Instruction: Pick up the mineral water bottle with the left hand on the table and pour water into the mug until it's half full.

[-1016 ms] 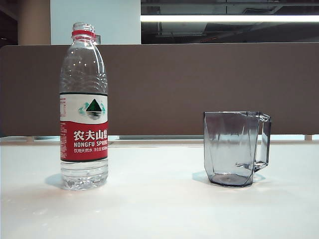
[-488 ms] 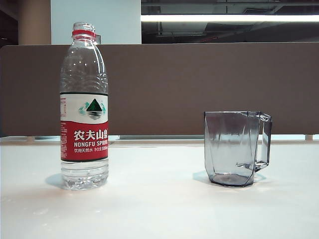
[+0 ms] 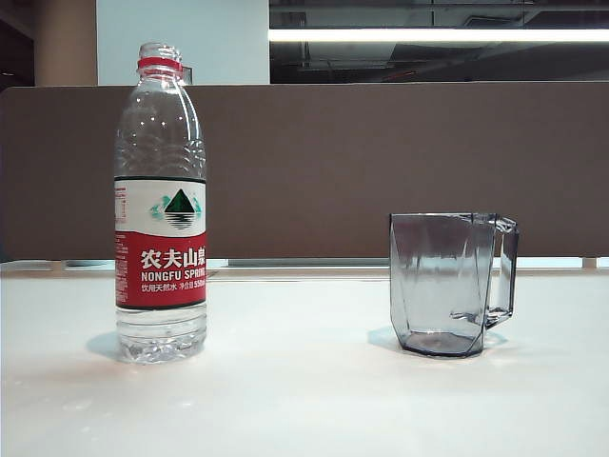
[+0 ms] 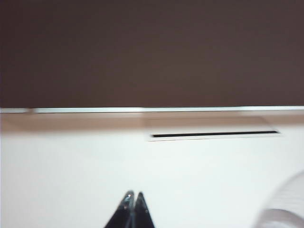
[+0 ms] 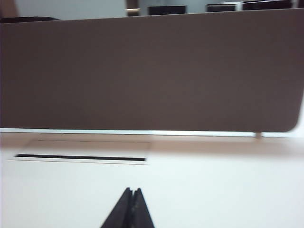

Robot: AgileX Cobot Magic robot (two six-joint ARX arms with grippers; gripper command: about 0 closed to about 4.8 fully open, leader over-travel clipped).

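Observation:
The mineral water bottle stands upright on the left of the white table in the exterior view. It is clear, with a red neck ring and a red-and-white label. The smoky-grey faceted mug stands to its right, handle turned away from the bottle. Neither arm shows in that view. In the left wrist view my left gripper is shut and empty, pointing level over bare tabletop. My right gripper is likewise shut and empty over the table. A blurred pale shape sits at the left wrist view's edge; I cannot tell what it is.
A brown partition runs along the table's far edge. A narrow dark cable slot lies in the tabletop ahead of the left gripper, and the right wrist view shows the cable slot too.

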